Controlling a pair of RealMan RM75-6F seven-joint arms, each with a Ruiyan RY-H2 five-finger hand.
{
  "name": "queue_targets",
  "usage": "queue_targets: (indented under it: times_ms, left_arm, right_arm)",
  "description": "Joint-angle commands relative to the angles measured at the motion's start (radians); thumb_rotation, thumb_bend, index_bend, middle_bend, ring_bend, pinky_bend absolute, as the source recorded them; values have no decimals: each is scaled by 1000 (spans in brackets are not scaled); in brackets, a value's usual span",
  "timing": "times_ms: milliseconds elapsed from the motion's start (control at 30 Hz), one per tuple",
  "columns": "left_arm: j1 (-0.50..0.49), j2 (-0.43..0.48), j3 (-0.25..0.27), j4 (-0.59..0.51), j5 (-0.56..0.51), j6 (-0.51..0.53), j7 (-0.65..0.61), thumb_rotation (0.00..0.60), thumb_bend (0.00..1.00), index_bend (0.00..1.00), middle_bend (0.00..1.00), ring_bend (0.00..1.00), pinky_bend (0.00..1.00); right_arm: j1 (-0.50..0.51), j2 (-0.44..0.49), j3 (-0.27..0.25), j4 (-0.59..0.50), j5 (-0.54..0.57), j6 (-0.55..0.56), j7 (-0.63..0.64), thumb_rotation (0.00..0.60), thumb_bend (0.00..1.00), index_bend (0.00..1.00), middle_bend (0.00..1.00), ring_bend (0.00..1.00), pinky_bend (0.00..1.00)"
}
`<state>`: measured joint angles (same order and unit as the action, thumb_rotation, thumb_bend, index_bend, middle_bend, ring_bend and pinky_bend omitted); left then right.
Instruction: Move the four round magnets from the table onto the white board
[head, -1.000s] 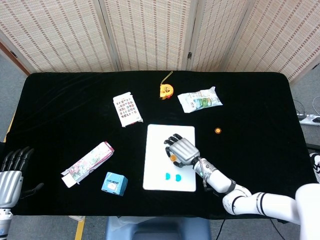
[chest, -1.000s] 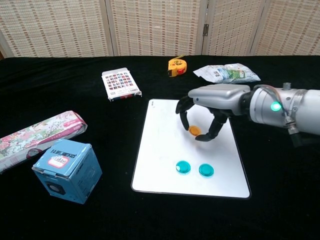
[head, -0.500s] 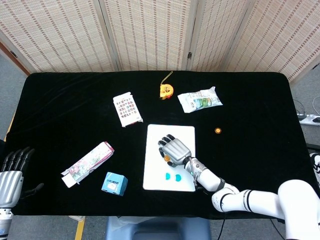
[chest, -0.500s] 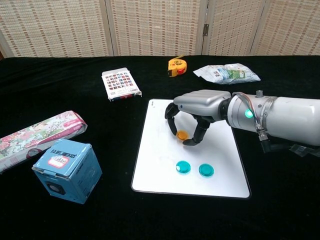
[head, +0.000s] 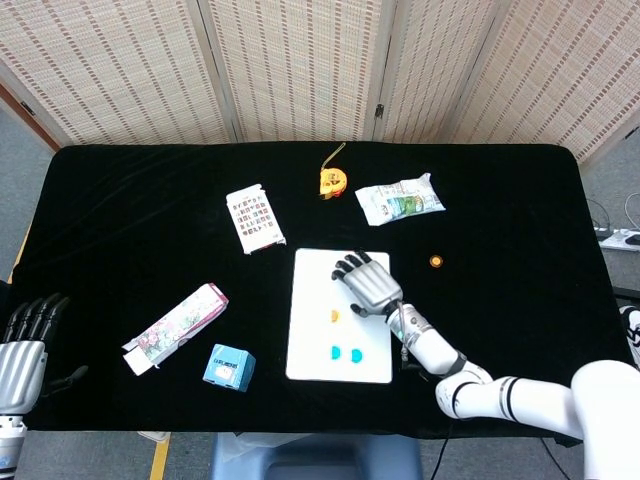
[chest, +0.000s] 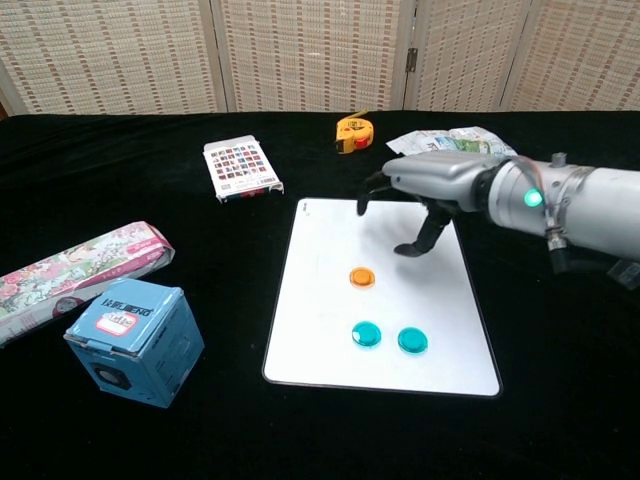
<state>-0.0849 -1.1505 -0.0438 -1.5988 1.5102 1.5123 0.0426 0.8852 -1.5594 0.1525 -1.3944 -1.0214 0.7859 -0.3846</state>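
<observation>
The white board (head: 340, 315) lies near the front edge of the table (head: 120, 200), slightly right of centre. Three magnets sit on it: an orange magnet (chest: 361, 277) near the board's middle and two teal magnets (chest: 367, 334) side by side toward its front edge. A second orange magnet (head: 436, 261) lies on the table, off the board's right edge and well apart from it.

The right hand (head: 368, 283) hovers above the rear right part of the board, fingers (chest: 424, 232) curled downward and apart, holding nothing; it is clear of the orange magnet on the board. The left hand (head: 22, 345) is at the table's front left corner, fingers spread, holding nothing.

Other items: a tape measure (head: 332, 180) and a snack bag (head: 400, 200) near the rear edge, a card pack (head: 253, 218) left of the board's rear corner, a long carton (head: 176, 327) and a blue box (head: 229, 367) toward the front left.
</observation>
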Motion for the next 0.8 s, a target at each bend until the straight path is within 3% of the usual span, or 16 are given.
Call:
queue_targets:
  times_ms: [33, 367, 800]
  left_arm:
    - [-1, -2, 0, 1, 2, -1, -1, 600, 152, 9, 76, 60, 0]
    - [-6, -5, 3, -10, 8, -7, -1, 600, 153, 9, 76, 60, 0]
    - [-5, 3, 6, -27, 8, -10, 7, 600, 152, 9, 76, 60, 0]
  right_arm:
    - [-30, 39, 8, 35, 37, 26, 16, 600, 372, 302, 191, 112, 75]
    - [-84, 42, -17, 224, 136, -12, 40, 600, 373, 355, 190, 113, 75]
    - [-97, -26, -11, 401, 149, -86, 87, 600, 373, 377, 192, 120, 76]
